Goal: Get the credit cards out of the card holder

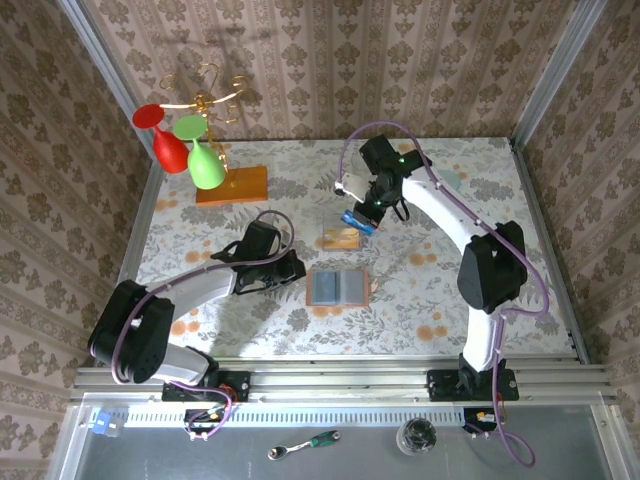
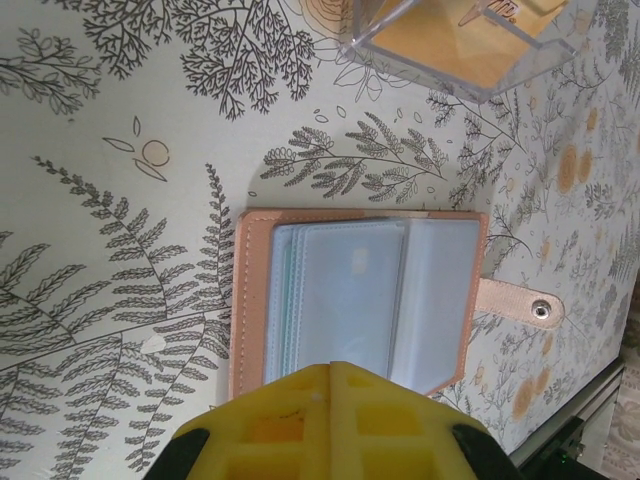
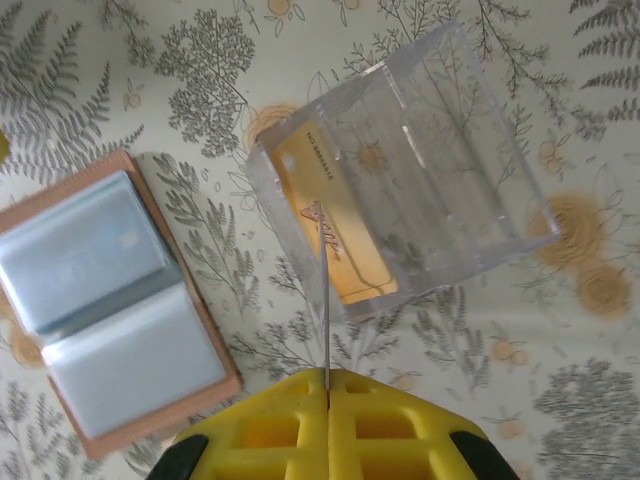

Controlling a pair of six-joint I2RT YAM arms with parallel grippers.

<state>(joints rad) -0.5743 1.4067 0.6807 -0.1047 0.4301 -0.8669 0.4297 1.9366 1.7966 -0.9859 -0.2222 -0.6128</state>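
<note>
The left gripper (image 2: 331, 375) is shut tight with nothing in it, near the card holder (image 1: 338, 287). The card holder lies open and flat on the table (image 1: 450, 290). Just behind it sits a clear box (image 1: 341, 237) with an orange card (image 3: 335, 240) inside. The right gripper (image 3: 327, 378) pinches a thin blue card (image 1: 357, 222) by the box.

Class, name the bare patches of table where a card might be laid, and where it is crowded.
Free: the cloth between card holder and right arm; the far strip between wooden slab and that arm. Crowded: the centre, around the clear box, left gripper and right gripper.
</note>
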